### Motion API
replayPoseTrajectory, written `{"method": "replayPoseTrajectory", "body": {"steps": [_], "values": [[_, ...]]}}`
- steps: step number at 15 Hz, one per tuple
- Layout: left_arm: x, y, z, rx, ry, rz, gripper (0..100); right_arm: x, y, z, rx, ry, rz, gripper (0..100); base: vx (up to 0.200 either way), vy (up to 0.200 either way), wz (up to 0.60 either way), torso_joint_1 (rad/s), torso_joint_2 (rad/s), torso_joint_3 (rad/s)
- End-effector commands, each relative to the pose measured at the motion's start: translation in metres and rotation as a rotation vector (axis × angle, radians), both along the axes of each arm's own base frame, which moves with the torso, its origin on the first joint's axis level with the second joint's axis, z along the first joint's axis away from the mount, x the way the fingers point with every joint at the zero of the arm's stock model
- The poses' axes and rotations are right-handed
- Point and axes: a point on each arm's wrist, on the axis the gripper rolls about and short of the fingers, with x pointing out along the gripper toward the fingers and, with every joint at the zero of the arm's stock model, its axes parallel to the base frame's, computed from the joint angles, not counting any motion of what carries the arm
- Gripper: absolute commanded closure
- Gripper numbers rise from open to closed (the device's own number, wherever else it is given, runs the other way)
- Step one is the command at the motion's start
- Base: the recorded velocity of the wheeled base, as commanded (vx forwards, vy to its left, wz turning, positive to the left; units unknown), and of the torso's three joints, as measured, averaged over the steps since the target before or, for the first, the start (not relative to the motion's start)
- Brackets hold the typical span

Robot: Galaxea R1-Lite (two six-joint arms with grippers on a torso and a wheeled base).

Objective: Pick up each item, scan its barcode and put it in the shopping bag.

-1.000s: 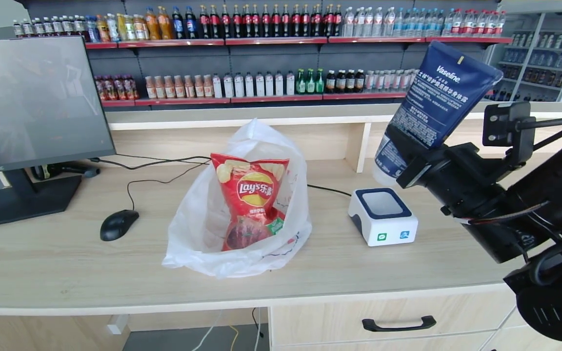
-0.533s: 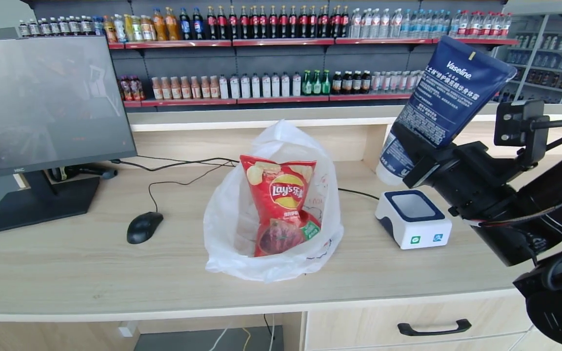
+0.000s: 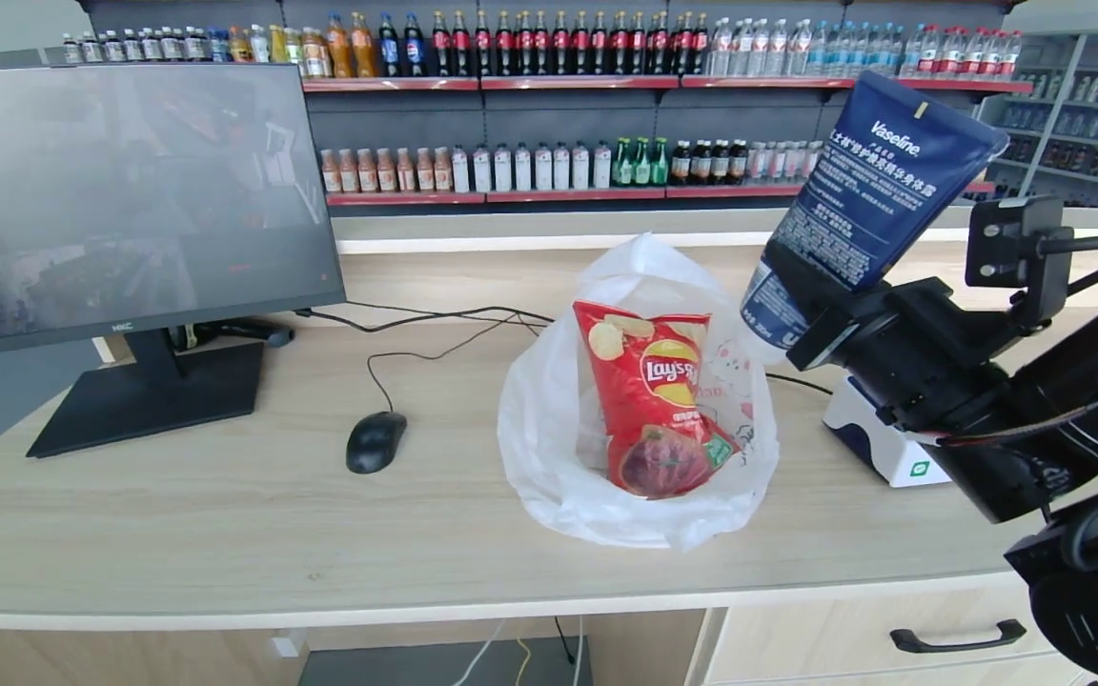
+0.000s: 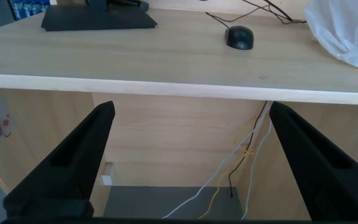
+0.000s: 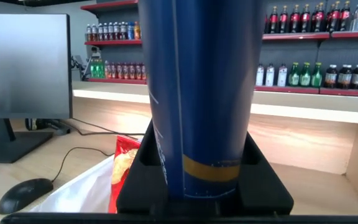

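My right gripper (image 3: 802, 295) is shut on a blue lotion tube (image 3: 868, 195), held tilted in the air with its capped end down, just above the right rim of the white plastic shopping bag (image 3: 549, 448). A red chips bag (image 3: 659, 410) stands inside that bag. The white barcode scanner (image 3: 878, 448) sits on the counter behind and below the right gripper, partly hidden by it. In the right wrist view the tube (image 5: 197, 93) stands between the gripper's fingers (image 5: 138, 186). My left gripper (image 4: 188, 155) is open, below the counter's front edge (image 4: 166, 84).
A monitor (image 3: 130, 191) stands at the counter's left, with a black mouse (image 3: 376, 441) and cables between it and the bag. A drawer with a black handle (image 3: 957, 636) is under the counter at the right. Shelves of bottles (image 3: 549, 95) line the back wall.
The head camera has swung, so everything on the counter slid right in the picture. Against the counter, my right gripper and tube went from above the scanner to the bag's right rim.
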Motion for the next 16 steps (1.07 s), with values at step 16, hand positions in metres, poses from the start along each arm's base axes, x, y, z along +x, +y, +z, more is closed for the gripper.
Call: {"method": "replayPoseTrajectory", "body": {"steps": [16], "values": [[0.000, 0.000, 0.000, -0.001, 0.000, -0.001, 0, -0.009, 0.033, 0.000, 0.005, -0.006, 0.116, 100, 0.038, 0.000, 0.00, -0.001, 0.00, 0.000]]}}
